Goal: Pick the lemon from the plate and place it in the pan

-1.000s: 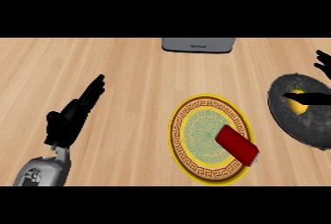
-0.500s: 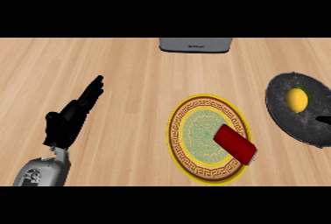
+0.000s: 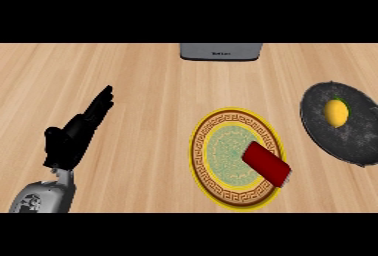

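The lemon [image 3: 337, 112] lies in the pan [image 3: 354, 145] at the right, a smooth yellow oval on the dark, speckled, round base, so the placing looks done. The plate [image 3: 198, 155] sits mid-worktop, with a yellow rim, a patterned band and a pale green centre. It carries only a red cylinder lying on its side. The left hand [image 3: 74, 137] rests at the left, fingers straight and close together, holding nothing, well away from the plate. The right hand is out of view. The worktop [image 3: 148, 85] is pale wood grain.
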`<state>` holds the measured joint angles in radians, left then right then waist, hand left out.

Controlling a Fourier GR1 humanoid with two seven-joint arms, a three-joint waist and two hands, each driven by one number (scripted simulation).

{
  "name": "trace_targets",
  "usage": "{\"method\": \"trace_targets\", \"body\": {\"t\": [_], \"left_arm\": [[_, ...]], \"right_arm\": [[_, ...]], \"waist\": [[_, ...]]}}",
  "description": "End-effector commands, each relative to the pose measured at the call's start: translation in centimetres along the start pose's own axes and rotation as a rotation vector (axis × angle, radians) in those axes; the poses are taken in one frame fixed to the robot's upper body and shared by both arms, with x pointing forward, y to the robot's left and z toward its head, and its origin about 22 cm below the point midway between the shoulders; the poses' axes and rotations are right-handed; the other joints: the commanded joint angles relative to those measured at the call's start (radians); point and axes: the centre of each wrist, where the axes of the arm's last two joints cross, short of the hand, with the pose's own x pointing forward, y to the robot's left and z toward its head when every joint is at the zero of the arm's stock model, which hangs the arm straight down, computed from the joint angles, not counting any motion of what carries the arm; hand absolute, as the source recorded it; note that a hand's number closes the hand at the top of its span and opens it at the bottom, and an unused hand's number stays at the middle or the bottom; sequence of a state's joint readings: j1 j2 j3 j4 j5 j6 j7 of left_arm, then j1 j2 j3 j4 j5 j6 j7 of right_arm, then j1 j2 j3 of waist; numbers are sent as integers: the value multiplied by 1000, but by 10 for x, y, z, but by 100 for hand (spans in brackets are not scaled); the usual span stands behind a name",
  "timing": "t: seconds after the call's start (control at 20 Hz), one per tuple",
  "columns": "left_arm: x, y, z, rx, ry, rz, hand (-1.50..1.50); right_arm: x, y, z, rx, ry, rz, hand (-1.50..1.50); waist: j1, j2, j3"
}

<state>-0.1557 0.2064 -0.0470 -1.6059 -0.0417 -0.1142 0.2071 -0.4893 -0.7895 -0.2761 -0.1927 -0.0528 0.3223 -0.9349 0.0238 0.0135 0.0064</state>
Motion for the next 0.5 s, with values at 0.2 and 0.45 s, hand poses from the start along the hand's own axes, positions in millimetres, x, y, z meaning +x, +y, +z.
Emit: {"method": "trace_targets", "body": {"t": [0.2,0.45], "left_arm": [[-5,13,-2,14,7,8,0],[7,2,9,0,-2,1,0]], "right_arm": [[-13,-19,43,70,-120,-128,-150],[-23,-19,66,66,-117,-110,-150]], "waist": [[-19,-5,-1],[-9,-10,0]]}}
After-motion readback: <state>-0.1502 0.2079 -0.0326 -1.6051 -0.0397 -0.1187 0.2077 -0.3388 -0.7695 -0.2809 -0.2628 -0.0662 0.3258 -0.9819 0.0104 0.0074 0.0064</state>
